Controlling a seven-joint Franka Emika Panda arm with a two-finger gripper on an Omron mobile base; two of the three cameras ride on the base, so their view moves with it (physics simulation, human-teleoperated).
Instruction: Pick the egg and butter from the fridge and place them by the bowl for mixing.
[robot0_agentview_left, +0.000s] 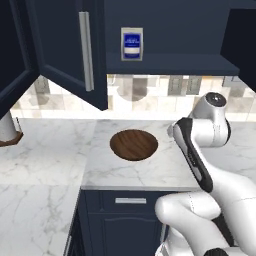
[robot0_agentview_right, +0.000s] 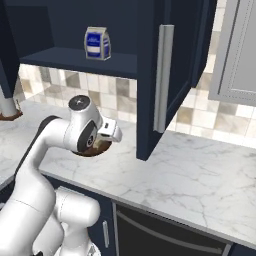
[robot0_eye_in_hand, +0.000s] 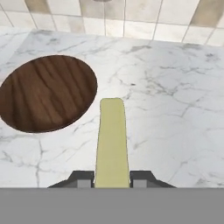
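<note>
Right now the butter, a pale yellow-green stick, sits clamped between the two dark fingertips of the claw and juts out ahead of them over the white marble surface; the claw is closed on it, one tip pressed to each long side; in the hand view the stick's far end lies just right of the bowl, apart from it, and whether the stick touches the marble cannot be told; the bowl is a wide, shallow round of dark brown wood, resting flat on the surface with nothing in it; from the left base view the bowl sits on the surface above a navy drawer front with a pale handle, and the white arm bends in from the right, its wrist beside the bowl; from the right base view the arm stands in front of the bowl, so only a brown sliver shows under the wrist; behind the bowl runs a backsplash of beige and cream tiles; overhead hangs a navy cabinet with an open door bearing a long silver handle; a small blue and white carton stands on the cabinet shelf; far to the left, at the edge of the surface, a white cylinder on a brown base shows partly.
</note>
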